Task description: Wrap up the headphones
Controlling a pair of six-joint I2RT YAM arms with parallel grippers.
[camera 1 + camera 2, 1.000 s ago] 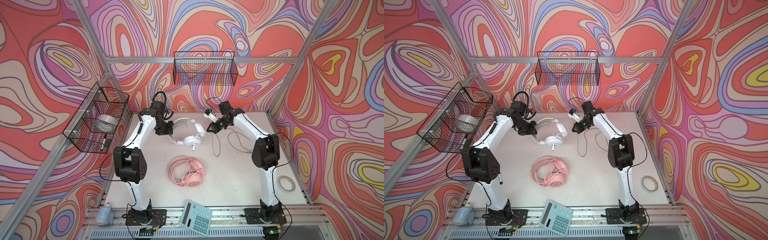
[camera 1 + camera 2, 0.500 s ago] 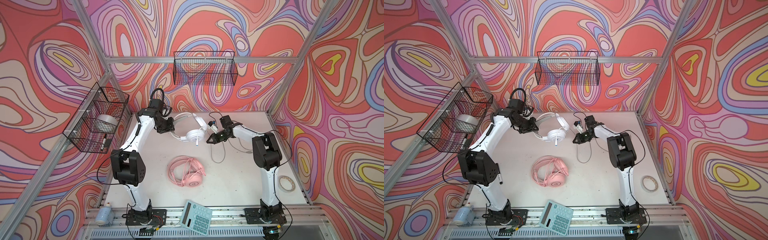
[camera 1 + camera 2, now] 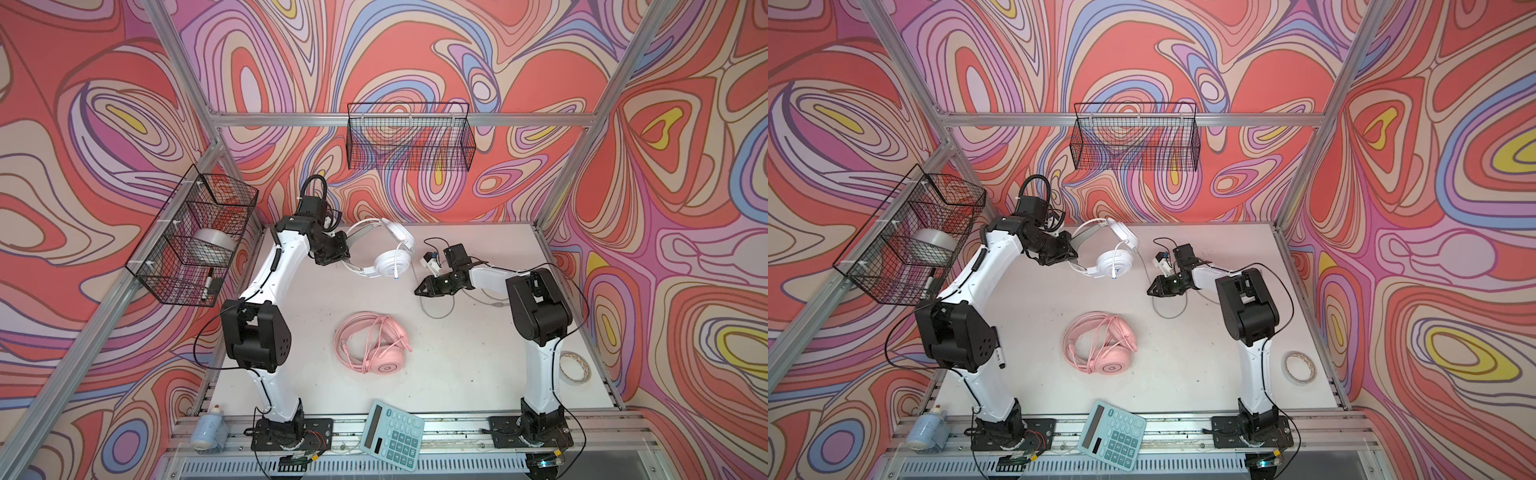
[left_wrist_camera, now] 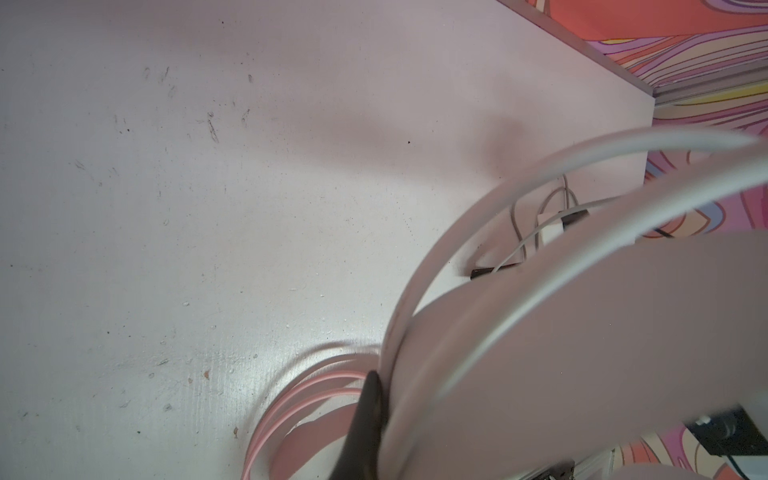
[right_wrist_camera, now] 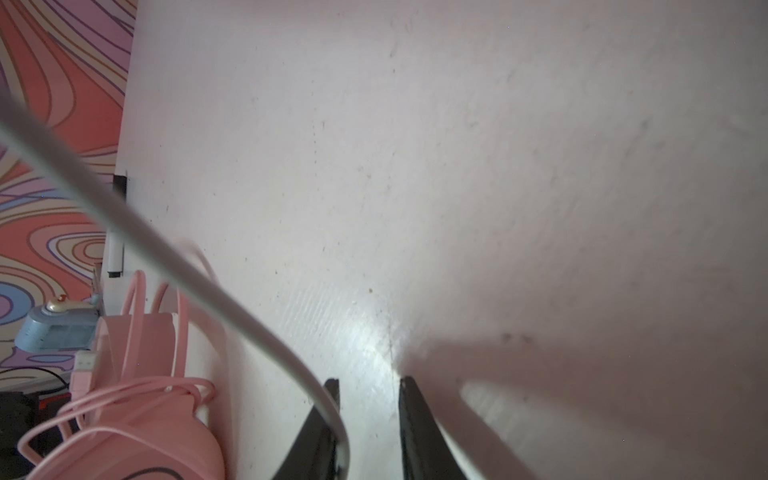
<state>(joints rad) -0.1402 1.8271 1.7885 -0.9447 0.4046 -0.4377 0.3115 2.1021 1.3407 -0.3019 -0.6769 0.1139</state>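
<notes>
Handling the white over-ear headset with the grey-lined headband point(image 3: 392, 262) calls for two kinds of grip. The plastic band and cups look light and stiff enough to carry from one point. The thin greyish cable point(image 5: 187, 266) looks limp and likely to slide off a smooth finger. The left gripper point(image 3: 344, 254) is closed on the headband and holds the headset raised over the back left part of the white table point(image 3: 478, 353), cups hanging toward the centre. The right gripper point(image 3: 419, 290) sits low over the table near the cable's loop. In the right wrist view its fingers point(image 5: 417, 432) stand partly apart with bare table in the gap, gripping nothing, and the cable crosses one finger. The cable is best taken close to the cup, where slack is short. The all-pink headset point(image 3: 374, 345) lies flat at the table centre with its cable coiled over it, well apart from both grippers. Open room lies between the two headsets and toward the right. The teal calculator point(image 3: 392, 432) at the front edge and the tape roll point(image 3: 575, 365) at the right edge stand away from the work. The back wall is near the raised headset, so winding sweeps should turn inward.
</notes>
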